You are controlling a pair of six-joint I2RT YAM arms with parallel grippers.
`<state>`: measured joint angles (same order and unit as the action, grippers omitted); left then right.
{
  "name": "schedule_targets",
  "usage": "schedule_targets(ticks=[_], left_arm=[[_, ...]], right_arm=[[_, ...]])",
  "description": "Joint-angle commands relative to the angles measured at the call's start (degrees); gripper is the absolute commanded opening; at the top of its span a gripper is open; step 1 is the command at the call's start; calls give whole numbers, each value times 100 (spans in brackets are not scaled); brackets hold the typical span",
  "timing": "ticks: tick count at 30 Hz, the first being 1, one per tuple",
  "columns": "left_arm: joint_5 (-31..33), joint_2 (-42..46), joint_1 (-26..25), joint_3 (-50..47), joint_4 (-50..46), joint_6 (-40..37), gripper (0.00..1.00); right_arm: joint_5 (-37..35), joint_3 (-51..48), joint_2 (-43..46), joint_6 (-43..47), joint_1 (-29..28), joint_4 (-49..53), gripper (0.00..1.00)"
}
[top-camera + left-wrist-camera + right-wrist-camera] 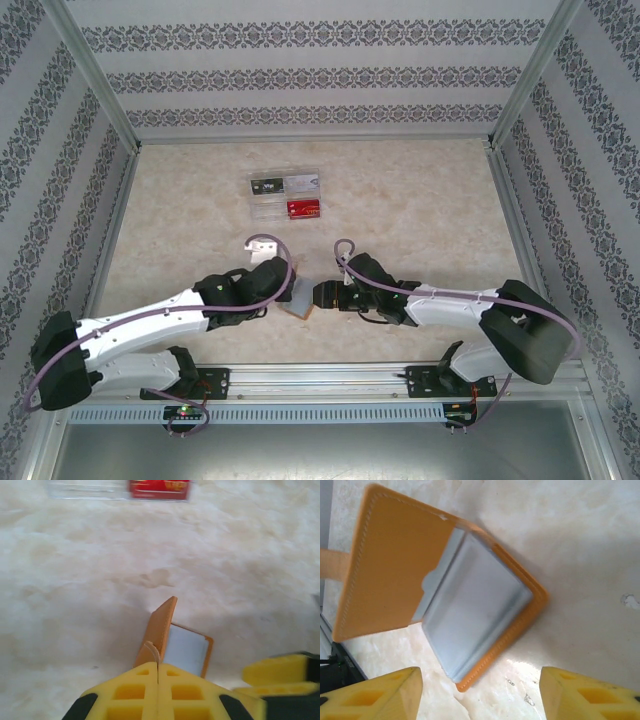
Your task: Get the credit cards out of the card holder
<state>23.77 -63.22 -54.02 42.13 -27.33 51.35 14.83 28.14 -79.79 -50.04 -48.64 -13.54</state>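
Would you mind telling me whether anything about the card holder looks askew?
The card holder isn't lying flat: one orange flap stands tilted up, pinched by the shut left gripper; the right gripper is open.

Orange card holder [440, 587] open, grey-blue inside, flap raised.

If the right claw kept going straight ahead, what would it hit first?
Probably the open card holder, lying dead ahead of the open right gripper; how far off is hard to judge.
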Motion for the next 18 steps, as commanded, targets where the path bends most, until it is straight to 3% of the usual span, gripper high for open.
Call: schedule_targets(ticks=[1, 16, 18], left_arm=[[225, 181, 303, -377, -539, 361, 0], [92, 557, 568, -960, -431, 384, 0], [92, 556, 568, -968, -431, 376, 0]], right_arm=[[-128, 156, -123, 66, -58, -59, 56], [22, 617, -1198, -203, -158, -509, 33], [62, 665, -1295, -223, -161, -539, 27]])
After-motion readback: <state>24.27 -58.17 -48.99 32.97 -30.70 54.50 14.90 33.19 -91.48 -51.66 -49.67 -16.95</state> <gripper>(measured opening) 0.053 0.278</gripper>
